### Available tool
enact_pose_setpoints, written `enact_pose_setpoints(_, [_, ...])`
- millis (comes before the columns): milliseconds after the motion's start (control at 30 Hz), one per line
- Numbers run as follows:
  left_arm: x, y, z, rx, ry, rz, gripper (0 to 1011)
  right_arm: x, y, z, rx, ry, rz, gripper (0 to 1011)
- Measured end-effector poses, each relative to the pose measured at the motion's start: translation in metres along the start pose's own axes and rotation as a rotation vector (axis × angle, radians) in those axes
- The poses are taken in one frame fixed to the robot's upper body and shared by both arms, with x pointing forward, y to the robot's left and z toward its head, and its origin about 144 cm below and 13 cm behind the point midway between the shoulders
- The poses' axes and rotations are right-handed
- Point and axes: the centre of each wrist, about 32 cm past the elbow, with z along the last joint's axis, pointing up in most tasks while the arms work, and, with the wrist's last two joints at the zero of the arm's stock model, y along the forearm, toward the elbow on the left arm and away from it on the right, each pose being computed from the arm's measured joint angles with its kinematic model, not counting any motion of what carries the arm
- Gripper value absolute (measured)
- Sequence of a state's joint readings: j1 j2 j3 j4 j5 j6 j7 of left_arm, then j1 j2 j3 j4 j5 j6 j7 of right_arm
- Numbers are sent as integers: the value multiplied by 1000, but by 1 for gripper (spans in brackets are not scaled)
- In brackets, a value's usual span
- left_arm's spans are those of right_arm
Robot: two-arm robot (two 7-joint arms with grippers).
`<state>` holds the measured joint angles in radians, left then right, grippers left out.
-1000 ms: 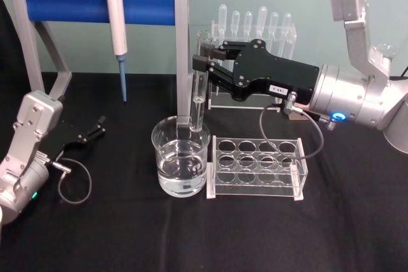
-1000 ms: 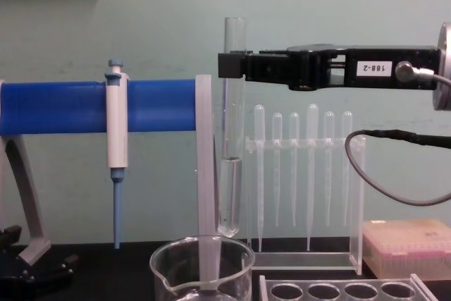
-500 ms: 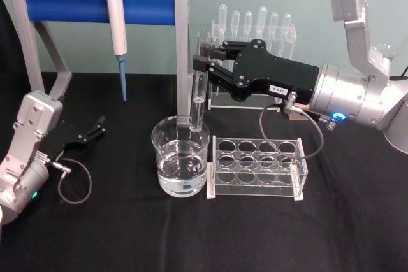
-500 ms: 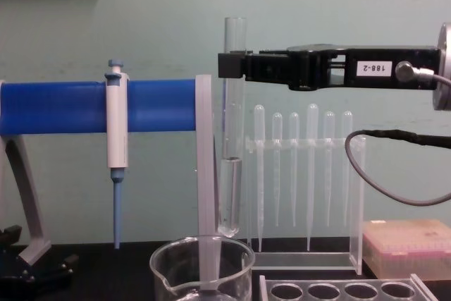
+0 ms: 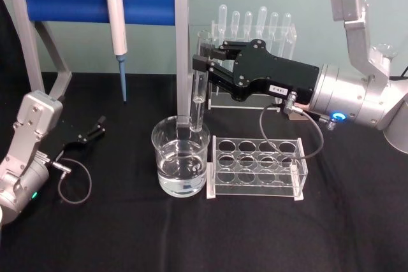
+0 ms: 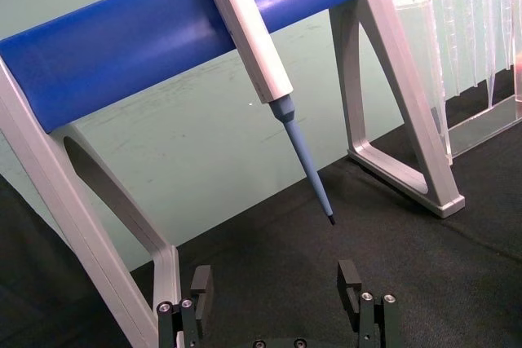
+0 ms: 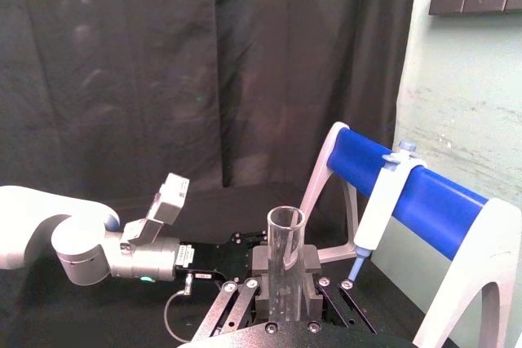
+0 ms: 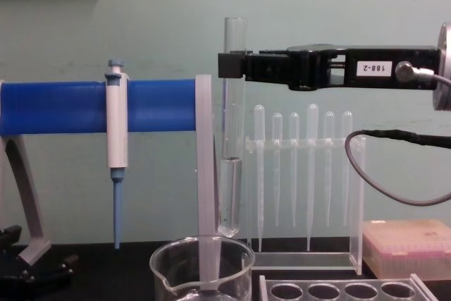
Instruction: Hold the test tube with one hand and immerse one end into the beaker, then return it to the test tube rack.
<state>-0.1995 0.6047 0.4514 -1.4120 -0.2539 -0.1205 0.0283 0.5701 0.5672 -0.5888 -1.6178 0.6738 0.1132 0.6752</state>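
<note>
Black table [image 5: 127, 234] is carrying one beaker [image 5: 180, 164], base cropped in chest view. Right gripper [image 5: 203, 63] is clenching one test tube [image 5: 199, 103] upright just above it. Left gripper [image 5: 91, 130] is idling spread, well left of beaker.

light: bright, even; shadows: soft, faint; glare: small glints on beaker [image 5: 181, 157]

Black tabletop [image 5: 127, 234] carrying the beaker [image 5: 180, 164], a clear test tube rack [image 5: 256, 189] just beside it; behind them, a blue-barred stand [image 5: 64, 1] and a pipette rack [image 8: 303, 260].
</note>
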Motion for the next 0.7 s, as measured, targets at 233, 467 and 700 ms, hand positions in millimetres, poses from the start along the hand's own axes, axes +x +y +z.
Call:
enact_pose_setpoints(233, [0,0,0,0,0,0,1000,0,0,0,0,0,0,241])
enact_pose_setpoints(467, [0,0,0,0,0,0,1000,0,0,0,0,0,0,241])
enact_pose_setpoints(700, [0,0,0,0,0,0,1000,0,0,0,0,0,0,241])
